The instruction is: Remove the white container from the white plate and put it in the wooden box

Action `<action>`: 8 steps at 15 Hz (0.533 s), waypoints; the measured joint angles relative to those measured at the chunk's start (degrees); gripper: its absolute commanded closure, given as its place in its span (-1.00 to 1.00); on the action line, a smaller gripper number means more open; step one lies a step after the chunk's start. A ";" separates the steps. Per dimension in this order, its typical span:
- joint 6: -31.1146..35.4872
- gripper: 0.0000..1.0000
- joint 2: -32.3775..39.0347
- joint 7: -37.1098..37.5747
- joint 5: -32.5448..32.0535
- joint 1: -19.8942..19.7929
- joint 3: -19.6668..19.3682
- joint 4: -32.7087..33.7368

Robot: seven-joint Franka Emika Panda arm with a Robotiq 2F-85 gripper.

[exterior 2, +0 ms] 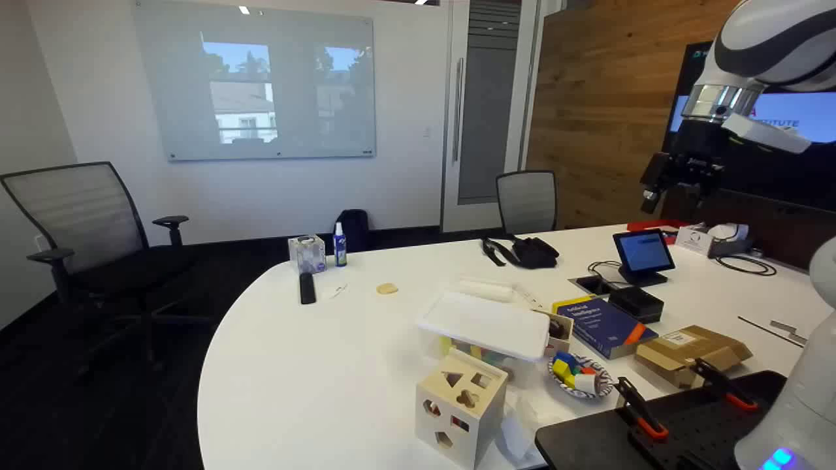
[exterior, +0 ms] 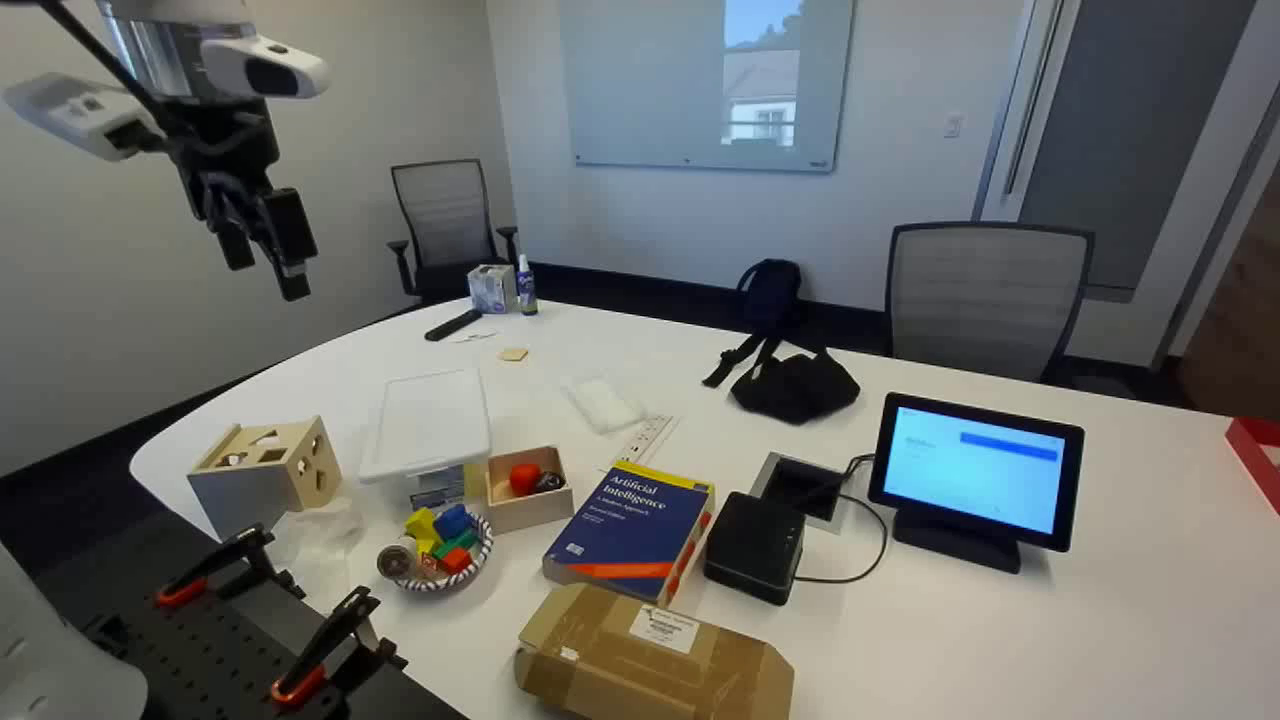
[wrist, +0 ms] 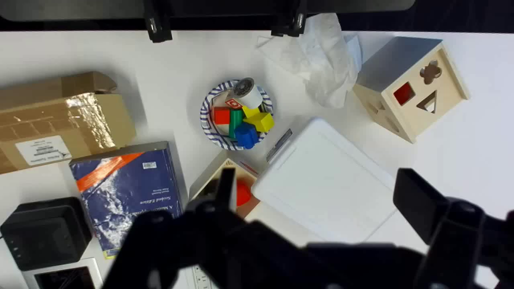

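Note:
A small white container (exterior: 397, 557) with a grey end lies tilted in the round white plate (exterior: 440, 584), which has a blue patterned rim, among coloured blocks. The wrist view also shows the container (wrist: 253, 98) and plate (wrist: 206, 120). The pale wooden box with shaped holes (exterior: 290, 478) stands at the table edge; it shows whole in an exterior view (exterior 2: 449, 406). A smaller open wooden box (exterior: 530, 512) holds a red and a dark object. My gripper (exterior: 267, 272) is open and empty, high above the table; in the wrist view (wrist: 316, 184) its fingers are wide apart.
A clear bin with a white lid (wrist: 329, 188) stands between both wooden boxes. Crumpled white plastic (wrist: 321, 56) lies beside the plate. A book (exterior: 630, 525), cardboard package (exterior: 650, 660), black device (exterior: 755, 547) and tablet (exterior: 975, 470) lie around. Clamps (exterior: 340, 640) rise along the base.

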 measured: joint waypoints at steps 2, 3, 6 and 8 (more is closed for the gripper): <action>0.00 -1.00 0.00 0.00 0.00 0.00 0.00 0.00; 0.00 -1.00 0.00 0.00 0.00 -0.02 0.00 0.00; 0.68 -1.00 1.68 -0.35 -0.01 0.03 0.02 0.01; 3.06 -1.00 5.55 -2.05 -0.01 0.17 0.00 0.01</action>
